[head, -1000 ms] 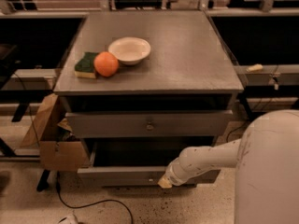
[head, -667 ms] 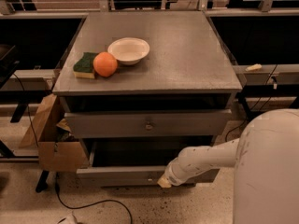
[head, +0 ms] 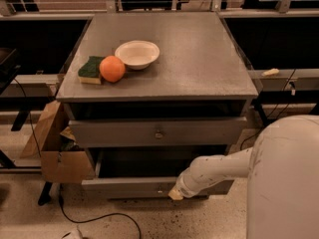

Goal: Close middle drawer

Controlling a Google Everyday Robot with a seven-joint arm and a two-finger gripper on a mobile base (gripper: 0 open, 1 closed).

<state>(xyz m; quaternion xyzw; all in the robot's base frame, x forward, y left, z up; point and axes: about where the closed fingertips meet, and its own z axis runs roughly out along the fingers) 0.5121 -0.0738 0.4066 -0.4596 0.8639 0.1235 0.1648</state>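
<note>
**Task status: middle drawer, closing stroke not complete**

1. Locate the middle drawer (head: 124,187) on the cabinet (head: 199,59). It is the second grey front down from the cabinet top. It stands pulled out from the cabinet face, and its dark interior shows between its front and the upper drawer (head: 114,132) above it.
2. Locate the gripper (head: 175,194). It sits low at the cabinet front, against or just short of the middle drawer's front panel and just beside the small centre knob (head: 159,188). The arm (head: 219,168) reaches in from the robot body at the cabinet's front corner.
3. Note that you cannot tell whether the gripper is open or closed. It holds nothing that you can see.
4. Judge progress as follows. The approach to the drawer front looks done. The push is not finished, because the drawer projects well out from the cabinet. Left to do: drive the front panel straight in until it sits flush with the cabinet face.
5. Disregard the bowl (head: 137,54), orange (head: 112,68) and sponge (head: 90,69) on the cabinet top, and the cardboard box (head: 60,156) beside the cabinet. None lies in the drawer's path.
</note>
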